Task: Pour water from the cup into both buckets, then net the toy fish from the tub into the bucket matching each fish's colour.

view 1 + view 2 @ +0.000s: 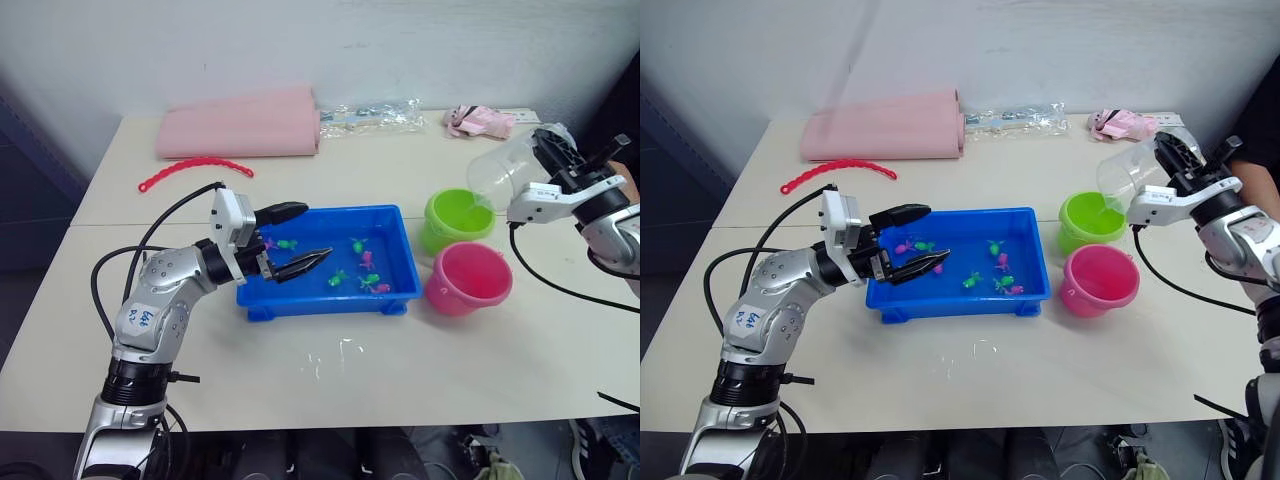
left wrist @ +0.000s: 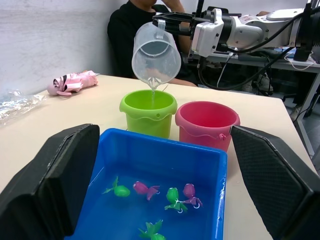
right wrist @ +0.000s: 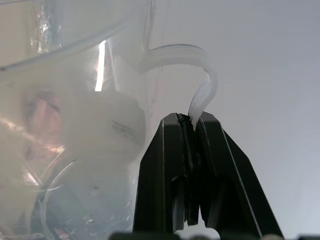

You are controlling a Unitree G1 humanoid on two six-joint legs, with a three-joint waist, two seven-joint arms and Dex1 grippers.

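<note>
Right gripper (image 3: 192, 125) pinches the tilted cup (image 2: 156, 55) by its handle over the green bucket (image 1: 457, 218); left gripper (image 1: 298, 240) hovers spread over the tub (image 1: 395, 222).

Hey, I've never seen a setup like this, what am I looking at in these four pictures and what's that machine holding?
It is a two-armed robot at a table. Two pictures come from cameras on its head, looking down; the other two come from a camera on each wrist.

The right gripper is shut on the handle of a clear cup, tilted so that water runs into the green bucket. The pink bucket stands next to it.

The left gripper is open and hangs over a blue tub of water with small pink and green toy fish.

Also on the table: a red strip, a pink roll and a plastic bag.
</note>
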